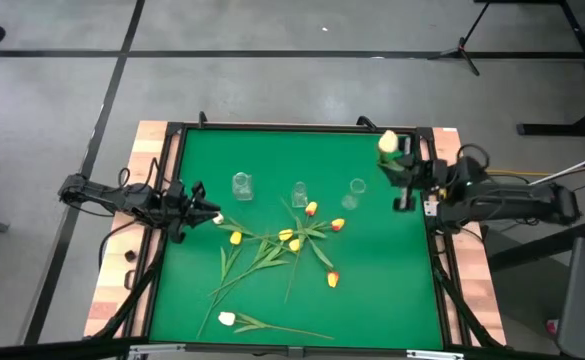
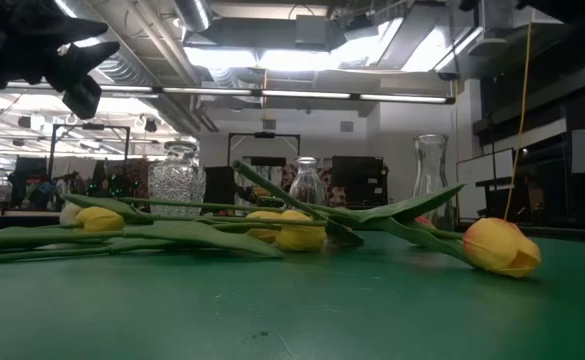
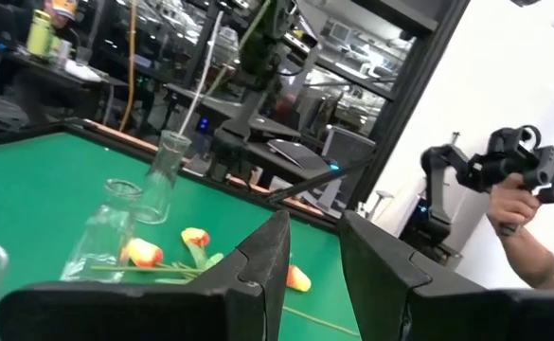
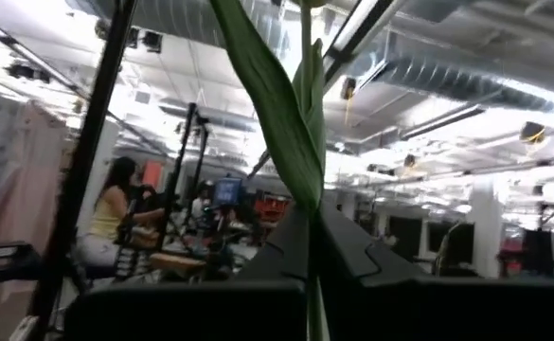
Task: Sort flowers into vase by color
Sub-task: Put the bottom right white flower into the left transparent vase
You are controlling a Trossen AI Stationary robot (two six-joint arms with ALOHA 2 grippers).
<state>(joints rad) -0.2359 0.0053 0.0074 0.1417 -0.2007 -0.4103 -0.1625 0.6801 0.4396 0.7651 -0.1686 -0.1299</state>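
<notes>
Right gripper point(image 1: 404, 172), closed on the stem of a white tulip point(image 1: 387, 141), is held raised near the table's right edge, seemingly for carriage to a vase point(image 1: 357, 188); left gripper point(image 1: 198, 208), slightly parted and empty, is stationed by the loose tulips point(image 1: 290, 240).

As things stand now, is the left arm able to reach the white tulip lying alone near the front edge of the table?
Probably yes. The left end effector is open, and nothing but other tulips lies on the green mat between it and the white tulip. The right end effector is far off, shut on a white tulip.
</notes>
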